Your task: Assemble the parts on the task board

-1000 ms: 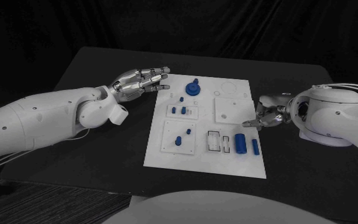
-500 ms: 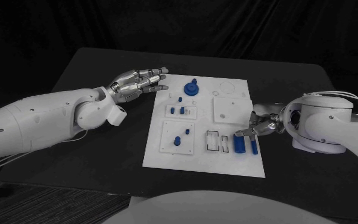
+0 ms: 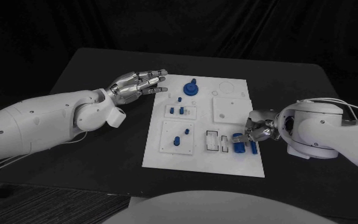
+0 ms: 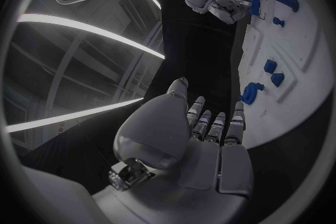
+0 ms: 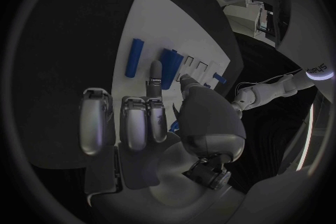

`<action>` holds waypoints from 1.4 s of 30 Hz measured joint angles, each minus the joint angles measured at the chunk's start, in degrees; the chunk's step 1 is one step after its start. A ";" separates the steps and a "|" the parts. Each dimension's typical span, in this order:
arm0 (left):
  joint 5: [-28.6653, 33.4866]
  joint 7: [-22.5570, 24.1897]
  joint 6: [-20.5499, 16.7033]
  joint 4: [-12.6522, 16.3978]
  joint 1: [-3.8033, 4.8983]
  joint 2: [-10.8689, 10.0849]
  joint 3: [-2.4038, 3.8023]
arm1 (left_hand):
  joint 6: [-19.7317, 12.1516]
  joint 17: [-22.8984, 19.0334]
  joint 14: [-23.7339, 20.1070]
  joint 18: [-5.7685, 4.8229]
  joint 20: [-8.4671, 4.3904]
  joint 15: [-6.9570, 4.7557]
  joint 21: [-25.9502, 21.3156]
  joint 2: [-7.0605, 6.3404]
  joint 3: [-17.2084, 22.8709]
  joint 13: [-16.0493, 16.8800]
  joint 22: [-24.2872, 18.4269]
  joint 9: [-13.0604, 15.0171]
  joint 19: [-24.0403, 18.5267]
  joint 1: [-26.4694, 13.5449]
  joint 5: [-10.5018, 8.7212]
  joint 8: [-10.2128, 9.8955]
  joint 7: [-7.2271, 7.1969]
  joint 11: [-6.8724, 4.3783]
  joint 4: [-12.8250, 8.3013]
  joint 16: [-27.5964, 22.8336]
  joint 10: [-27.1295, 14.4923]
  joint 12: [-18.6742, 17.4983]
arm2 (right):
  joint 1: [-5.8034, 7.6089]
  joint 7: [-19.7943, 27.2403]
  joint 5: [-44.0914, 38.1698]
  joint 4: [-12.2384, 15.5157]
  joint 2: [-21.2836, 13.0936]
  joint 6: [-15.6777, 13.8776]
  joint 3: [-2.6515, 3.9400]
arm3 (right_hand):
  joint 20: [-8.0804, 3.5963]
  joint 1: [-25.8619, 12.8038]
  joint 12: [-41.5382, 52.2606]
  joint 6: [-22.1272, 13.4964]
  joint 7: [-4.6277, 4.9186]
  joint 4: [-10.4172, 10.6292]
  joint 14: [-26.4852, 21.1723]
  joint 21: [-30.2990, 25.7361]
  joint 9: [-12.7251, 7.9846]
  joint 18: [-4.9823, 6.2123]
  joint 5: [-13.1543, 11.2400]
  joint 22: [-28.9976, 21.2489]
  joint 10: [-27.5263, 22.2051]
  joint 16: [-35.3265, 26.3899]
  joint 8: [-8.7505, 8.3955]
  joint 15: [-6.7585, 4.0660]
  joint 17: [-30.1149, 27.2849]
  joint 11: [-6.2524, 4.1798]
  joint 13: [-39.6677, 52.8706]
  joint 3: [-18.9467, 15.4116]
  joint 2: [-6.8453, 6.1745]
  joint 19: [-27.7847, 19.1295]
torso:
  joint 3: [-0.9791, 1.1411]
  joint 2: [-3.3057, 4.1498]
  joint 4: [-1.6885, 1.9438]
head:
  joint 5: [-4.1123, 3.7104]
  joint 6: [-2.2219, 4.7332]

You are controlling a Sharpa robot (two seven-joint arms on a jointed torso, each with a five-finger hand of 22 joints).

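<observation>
Left hand (image 3: 138,85) hovers off the task board's far left corner, holding nothing, fingers straight and slightly apart, tips pointing toward the board; wrist view shows the same flat palm (image 4: 203,145) with nothing in it. Task board (image 3: 201,159) lies mid-table on the black table (image 3: 104,151), long side running away from the robot. On the board, left to right: two small blue pegs (image 3: 177,110) standing in a small plate, a blue peg piece (image 3: 177,141) in the square plate nearer the robot, a round blue knob part (image 3: 192,87) at the far end, a blank square plate (image 3: 229,108), then two outlined slots (image 3: 219,142). Right of the slots, a thick blue cylinder (image 3: 239,143) and a thinner blue bar (image 3: 254,147) lie side by side near the board's right edge. Right hand (image 3: 252,131) is over that edge, fingertips down at the thick cylinder; right wrist view shows a finger (image 5: 154,75) reaching the cylinder (image 5: 168,60), thin bar (image 5: 135,57) just beside it. The fingers do not grasp the cylinder.
</observation>
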 measured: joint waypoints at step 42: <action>0.00 -0.69 0.38 0.05 -0.58 -0.27 0.01 | 0.00 0.00 0.00 0.00 0.00 0.00 0.00 0.00 0.00 0.04 -0.05 -0.01 0.00 0.00 0.00 0.00 0.00 0.16 0.00 0.00 0.17 0.00 | -0.38 0.01 16.23 0.79 1.48 -11.47 0.03 | 1.04 7.18 0.00 -15.19 1.82 -4.68 -0.03 -1.11 22.13 -0.34 40.61 0.04 -0.38 -1.33 10.76 0.97 -0.01 0.79 0.03 3.59 0.11 -0.20 | 0.04 0.08 -0.03 | -0.41 -0.01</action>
